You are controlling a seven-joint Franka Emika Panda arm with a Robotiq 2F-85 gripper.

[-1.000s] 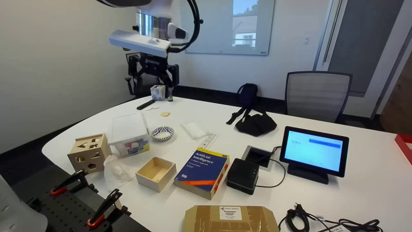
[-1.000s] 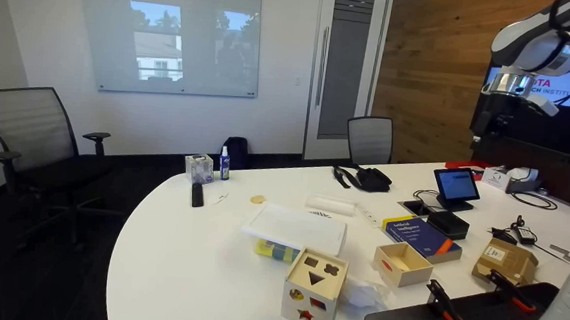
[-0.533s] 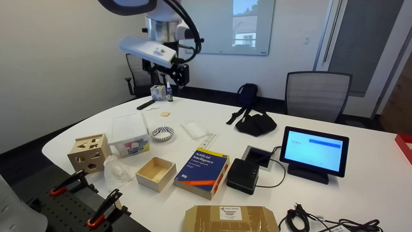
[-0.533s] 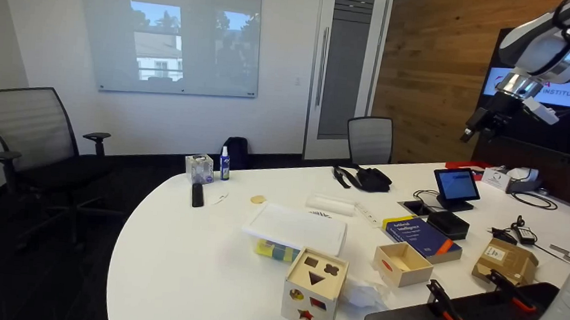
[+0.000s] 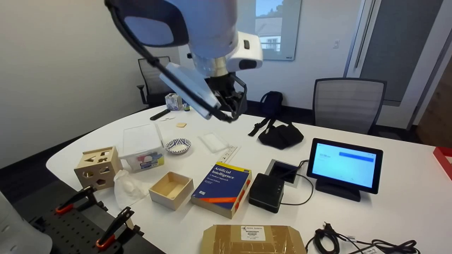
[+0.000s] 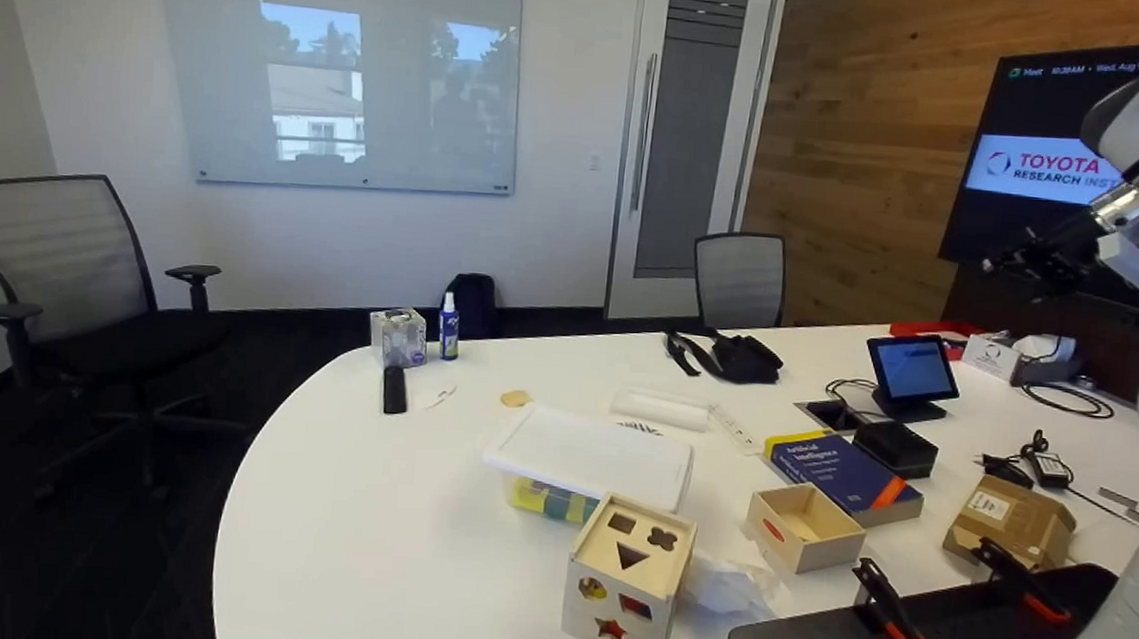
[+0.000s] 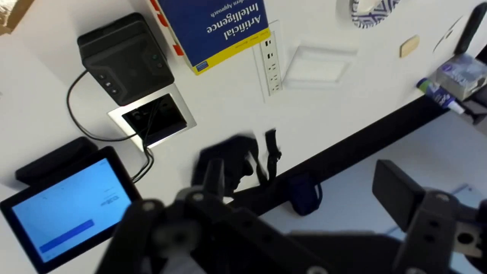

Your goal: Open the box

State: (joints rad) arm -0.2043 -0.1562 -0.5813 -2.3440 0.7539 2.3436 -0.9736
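The box is a flat brown cardboard box (image 5: 220,243) with a white label on top. It lies at the bottom edge of an exterior view, partly cut off. It also shows in an exterior view (image 6: 1016,521) at the right, behind the clamps. Only its corner shows at the top left of the wrist view (image 7: 13,13). My gripper (image 7: 304,184) is open with nothing between its fingers. It is high above the table, well away from the box, and also shows in both exterior views (image 5: 238,106) (image 6: 1019,271).
A blue book (image 5: 223,185), black device (image 5: 266,192), tablet (image 5: 344,165) and coiled cables (image 5: 328,240) surround the box. A wooden tray-like box (image 5: 171,190), holed wooden cube (image 5: 99,167) and plastic bin (image 5: 141,146) stand farther off. Clamps (image 6: 1022,582) sit near the robot base.
The arm has swung right in both exterior views and the gripper has turned and tilted. The box and the table objects have not moved.
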